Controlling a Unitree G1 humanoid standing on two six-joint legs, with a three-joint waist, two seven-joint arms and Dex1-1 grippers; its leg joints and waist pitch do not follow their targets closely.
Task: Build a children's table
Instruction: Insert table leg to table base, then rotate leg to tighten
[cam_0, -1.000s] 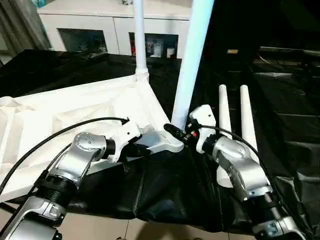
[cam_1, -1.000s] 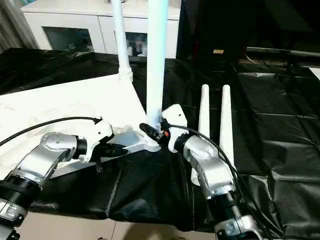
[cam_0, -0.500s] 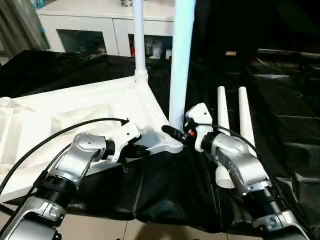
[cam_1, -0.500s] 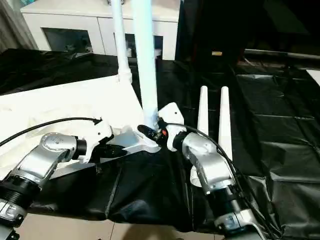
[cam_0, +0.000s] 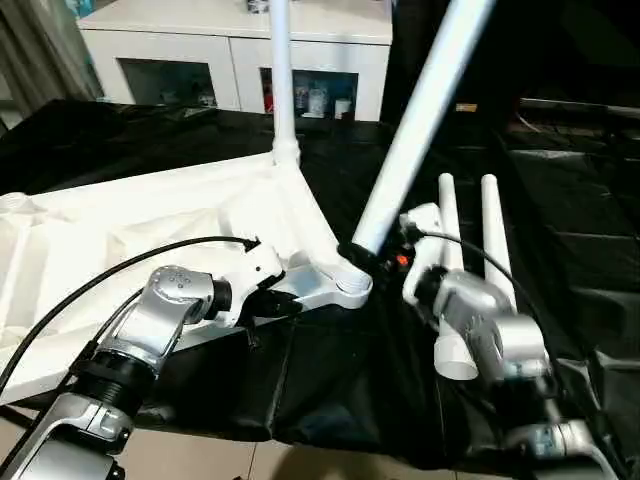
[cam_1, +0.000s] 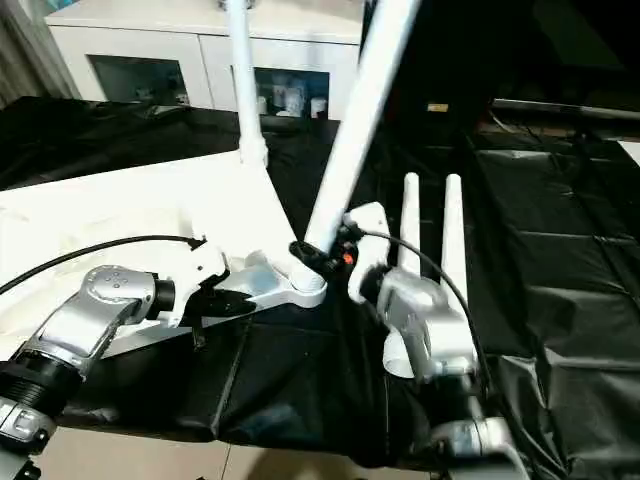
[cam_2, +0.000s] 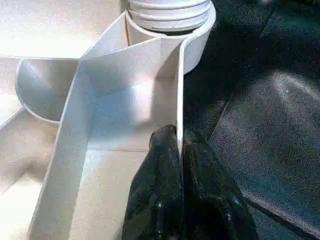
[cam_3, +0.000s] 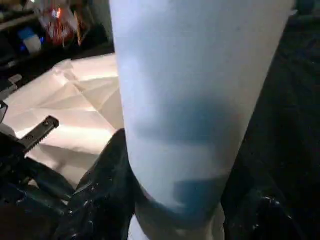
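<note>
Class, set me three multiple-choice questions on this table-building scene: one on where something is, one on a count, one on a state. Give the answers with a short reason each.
1. Where do the two loose legs lie?
A. on the black sheet beside the right arm
B. inside the cabinet
C. on top of the table top

2. How many legs stand in corner sockets or are being set into one?
A. none
B. two
C. four

3. How does the leg held by the right tool stand?
A. flat on the floor
B. upright
C. tilted

Answers:
1 A: the loose legs lie side by side on the black sheet by the right arm.
2 B: one leg stands upright at the far corner of the table top; the other is at the near corner socket.
3 C: it leans rightward from the socket, gripped by the right tool; the left tool pinches the top's rim.
</note>
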